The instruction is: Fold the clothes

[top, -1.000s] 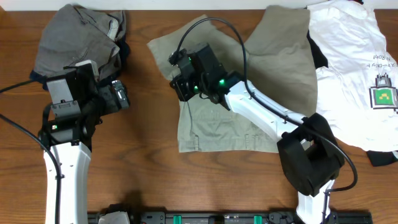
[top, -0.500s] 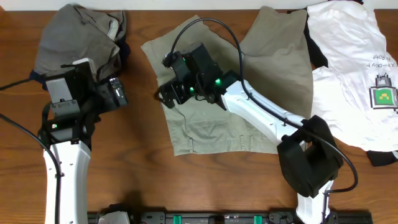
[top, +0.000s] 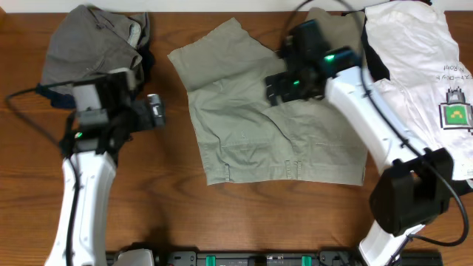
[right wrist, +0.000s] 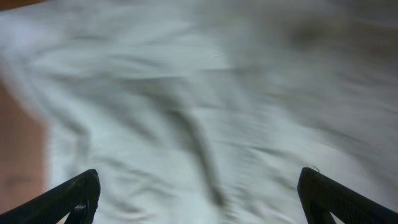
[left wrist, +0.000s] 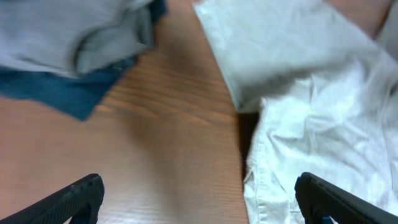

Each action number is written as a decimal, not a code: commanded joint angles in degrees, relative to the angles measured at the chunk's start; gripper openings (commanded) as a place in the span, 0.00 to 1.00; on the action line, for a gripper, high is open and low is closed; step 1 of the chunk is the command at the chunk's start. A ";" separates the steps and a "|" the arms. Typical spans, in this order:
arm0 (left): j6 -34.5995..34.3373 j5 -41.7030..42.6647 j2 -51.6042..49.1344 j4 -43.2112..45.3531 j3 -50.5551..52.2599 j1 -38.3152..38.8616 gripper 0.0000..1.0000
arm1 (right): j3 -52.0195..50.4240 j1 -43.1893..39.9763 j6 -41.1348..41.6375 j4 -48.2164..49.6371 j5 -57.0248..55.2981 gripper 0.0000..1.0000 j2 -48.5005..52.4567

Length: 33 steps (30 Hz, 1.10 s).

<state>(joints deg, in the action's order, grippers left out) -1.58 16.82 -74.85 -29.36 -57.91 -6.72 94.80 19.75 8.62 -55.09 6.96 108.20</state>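
Khaki shorts [top: 251,133]: laid flat and spread out in the middle of the counter, one leg reaching towards the far edge, the waistband lying nearest the near edge; a second khaki panel is seen beyond them towards the far-right corner.
Right gripper [top: 284,85]: held over the far-right part of the khaki shorts; in the right wrist view the fingertips are spread wide with nothing gripped between them, and the blurred pale cloth fills the picture beneath them.
Left gripper [left wrist: 199,199]: held over bare wooden counter [top: 162,199] just left of the khaki shorts; its jaws are spread wide and nothing is held.
Left wrist view: the edge of the khaki shorts is seen on the right, the counter in the middle.
Grey shorts [top: 89,44]: bunched in a heap at the far-left corner.
Navy piece [left wrist: 68,93]: tucked under the grey shorts, one corner showing on the wood.
White T-shirt [top: 414,81]: spread at the far-right corner, beside the khaki cloth.
T-shirt print [top: 456,112]: a green and yellow square emblem near the right edge.
Writing: a short line of dark lettering above the emblem, seen upside down and too small to be read.
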 commanded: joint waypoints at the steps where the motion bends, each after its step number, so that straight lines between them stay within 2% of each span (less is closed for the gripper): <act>1: 4.02 1.36 -4.70 1.99 -1.27 2.34 0.99 | -2.73 -4.00 4.28 0.22 -5.53 0.99 -0.24; 7: 6.45 1.36 -9.27 11.30 -1.27 3.63 0.99 | -11.87 -9.60 7.69 4.57 -5.38 0.96 -0.24; 12: 10.95 1.38 -14.29 19.78 -1.27 5.53 0.99 | -18.56 -9.97 8.09 8.57 -5.25 0.95 -0.24; 17: 11.45 1.38 -20.24 25.81 -1.33 7.21 0.99 | -22.21 -9.94 8.79 9.18 -5.20 0.94 -0.24; 25: 11.67 1.36 -23.61 27.15 -1.36 7.45 0.99 | -28.59 -9.94 11.54 11.08 -5.01 0.91 -0.24; 33: 11.65 1.36 -23.52 27.93 -1.38 7.45 0.99 | -36.76 -10.84 12.61 25.70 -8.35 0.87 -0.17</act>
<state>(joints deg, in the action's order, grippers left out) 9.10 17.87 -98.70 -1.48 -58.24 0.71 61.34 9.80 19.79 -31.88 0.32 105.82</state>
